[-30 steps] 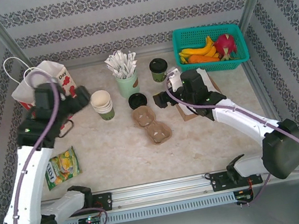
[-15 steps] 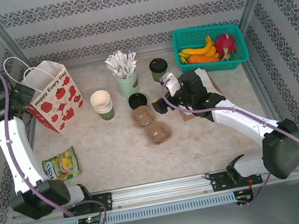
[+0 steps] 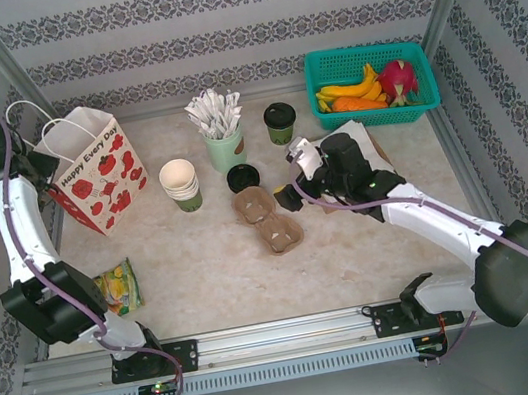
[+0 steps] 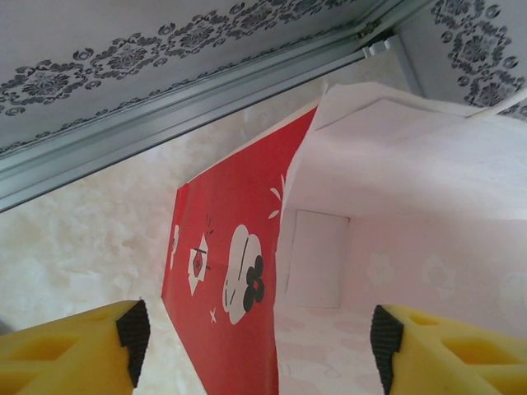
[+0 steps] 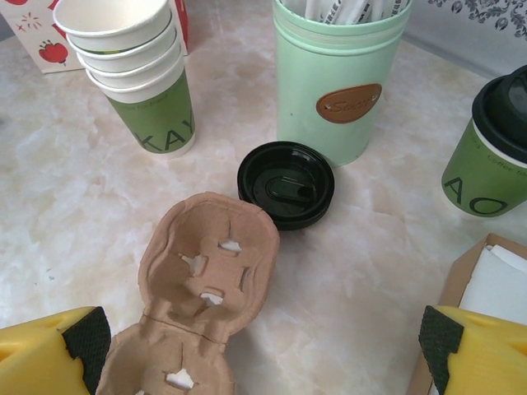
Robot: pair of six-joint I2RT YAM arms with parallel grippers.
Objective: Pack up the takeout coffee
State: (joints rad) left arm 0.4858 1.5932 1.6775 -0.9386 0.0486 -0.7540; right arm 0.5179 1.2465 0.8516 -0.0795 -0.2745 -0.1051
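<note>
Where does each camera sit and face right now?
Top external: above, behind the bases, looking down on the table; both arms show.
Left wrist: behind the left gripper, seen at bottom, looking into the gift bag.
Right wrist: behind the right gripper, seen at bottom, facing cup carrier and takeout coffee.
Shared: cup carrier and takeout coffee, in top external and right wrist.

One coffee (image 3: 280, 122), one bag (image 3: 92, 170), one carrier (image 3: 268, 219)

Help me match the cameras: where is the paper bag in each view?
Top external: paper bag, far left, upright.
Left wrist: paper bag, centre, red side and open mouth.
Right wrist: paper bag, top-left corner, behind the cup stack.
Shared landmark: marbled tabletop.
</note>
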